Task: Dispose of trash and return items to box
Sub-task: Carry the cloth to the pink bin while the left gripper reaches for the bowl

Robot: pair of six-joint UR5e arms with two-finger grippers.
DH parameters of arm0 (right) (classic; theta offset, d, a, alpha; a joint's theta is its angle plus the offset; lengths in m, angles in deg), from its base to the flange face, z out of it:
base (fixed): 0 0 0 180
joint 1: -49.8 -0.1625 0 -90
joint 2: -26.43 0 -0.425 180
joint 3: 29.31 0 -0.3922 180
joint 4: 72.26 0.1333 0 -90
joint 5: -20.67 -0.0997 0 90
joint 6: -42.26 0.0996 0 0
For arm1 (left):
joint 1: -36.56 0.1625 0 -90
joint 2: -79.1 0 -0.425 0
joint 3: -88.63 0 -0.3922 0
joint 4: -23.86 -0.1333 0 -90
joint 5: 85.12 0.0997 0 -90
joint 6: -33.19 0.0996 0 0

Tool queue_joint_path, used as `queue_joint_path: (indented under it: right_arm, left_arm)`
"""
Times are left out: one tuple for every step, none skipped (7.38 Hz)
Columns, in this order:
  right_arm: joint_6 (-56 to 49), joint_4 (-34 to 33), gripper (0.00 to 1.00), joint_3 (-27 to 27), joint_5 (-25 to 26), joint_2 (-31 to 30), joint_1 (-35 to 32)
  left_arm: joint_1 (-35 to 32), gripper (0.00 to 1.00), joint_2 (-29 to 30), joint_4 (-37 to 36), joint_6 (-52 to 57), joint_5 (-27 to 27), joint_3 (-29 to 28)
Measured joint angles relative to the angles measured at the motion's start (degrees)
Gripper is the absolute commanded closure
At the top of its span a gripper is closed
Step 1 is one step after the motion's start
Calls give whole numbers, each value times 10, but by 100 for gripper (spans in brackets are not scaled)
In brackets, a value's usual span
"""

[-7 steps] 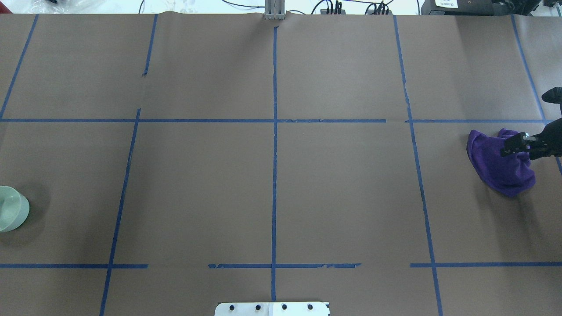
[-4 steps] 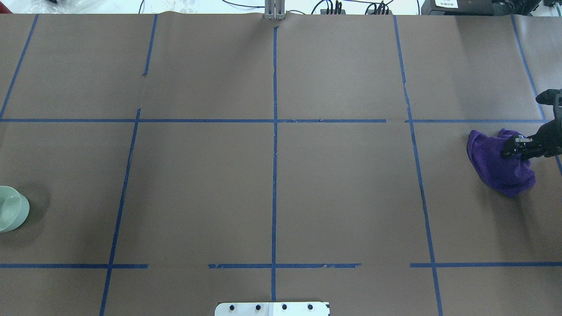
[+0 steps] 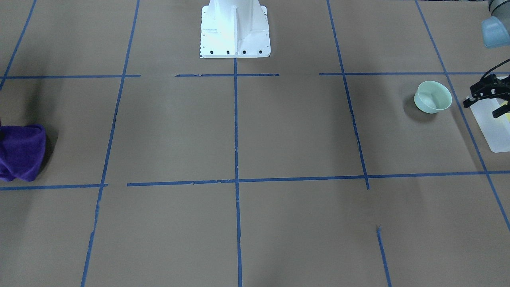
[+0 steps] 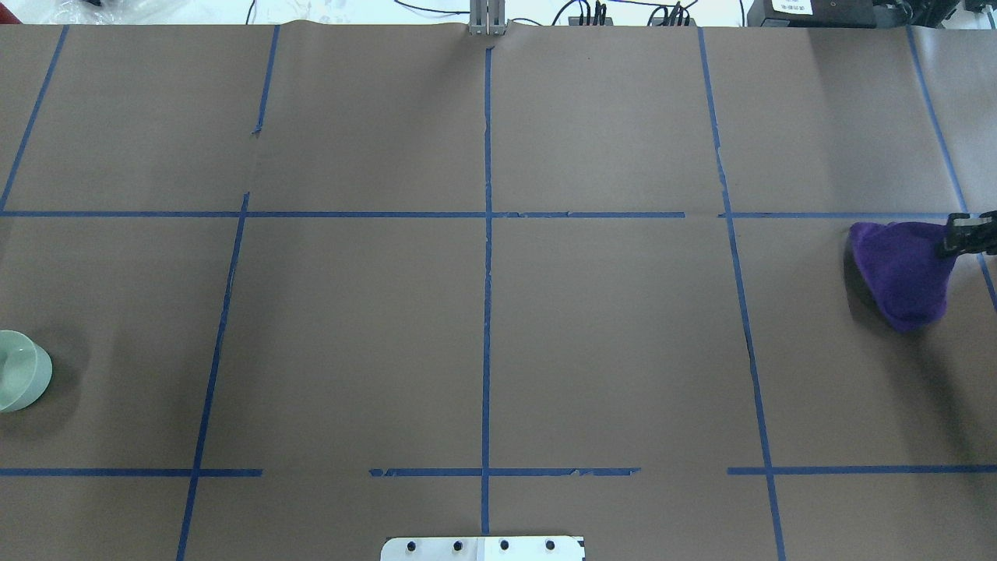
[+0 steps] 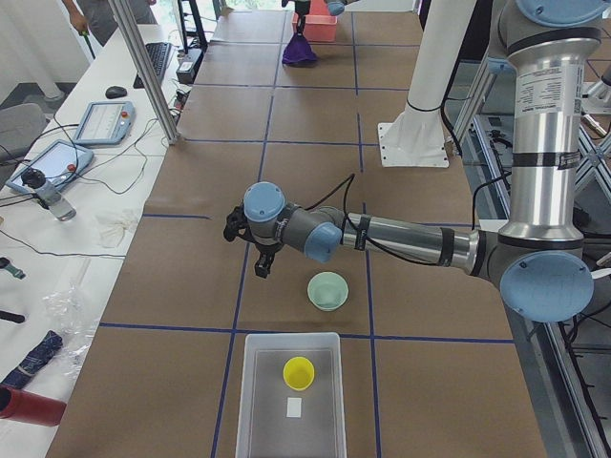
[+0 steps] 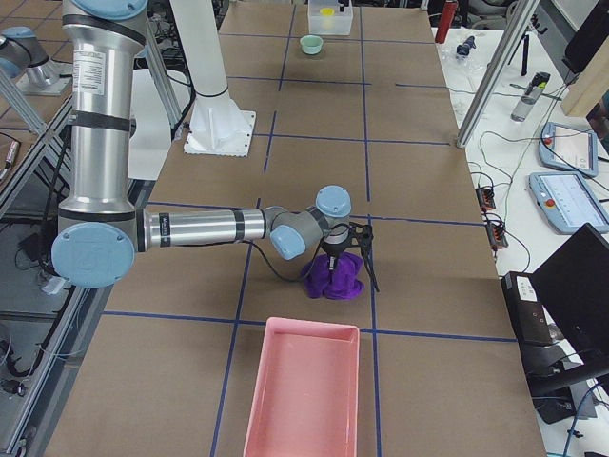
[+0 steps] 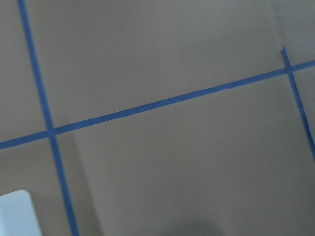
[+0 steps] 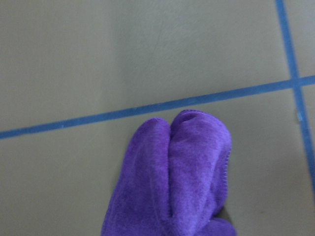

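Observation:
The mint-green bowl [image 3: 433,97] stands upright on the table, also seen at the overhead view's left edge [image 4: 19,382] and in the left side view [image 5: 327,290]. The yellow cup [image 5: 299,372] sits inside the frosted bin [image 5: 250,401], beside a small white scrap. My left gripper [image 3: 488,97] hovers open and empty a little beyond the bowl, near the bin's end [image 3: 492,131]. My right gripper [image 4: 962,236] is shut on the top of a purple cloth [image 4: 900,273], which hangs below it in a cone, as the right wrist view [image 8: 177,172] shows.
A pink tray [image 6: 303,390] lies near the cloth at the table's right end. The robot's white base [image 3: 235,32] stands at the middle. Blue tape lines grid the brown table cover. Tablets, cables and bottles lie on the side bench [image 6: 561,143].
My right gripper has closed on the purple cloth and lifted it, shifting toward the table's far right edge. The cloth went from a crumpled heap to a hanging cone. The bowl has not moved.

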Motion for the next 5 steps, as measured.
queue_joint_path:
  right_arm:
    - [-67, -31, 100, -5, -32, -12, -76]
    - [-185, -91, 100, -1, -42, -17, -153]
    - [-338, -190, 100, 3, -28, -8, -234]
    - [-470, -288, 100, 5, 2, 13, -298]
    - [-557, -352, 100, 9, 31, 28, -337]
  left_arm:
    - [24, 1, -2, 46, -42, 1, -8]
    - [39, 1, -3, 72, -66, 2, -14]
    - [46, 1, -4, 84, -78, 2, -17]
    - [49, 1, -4, 88, -82, 2, -19]
    - [50, 1, -4, 89, -84, 2, -21]
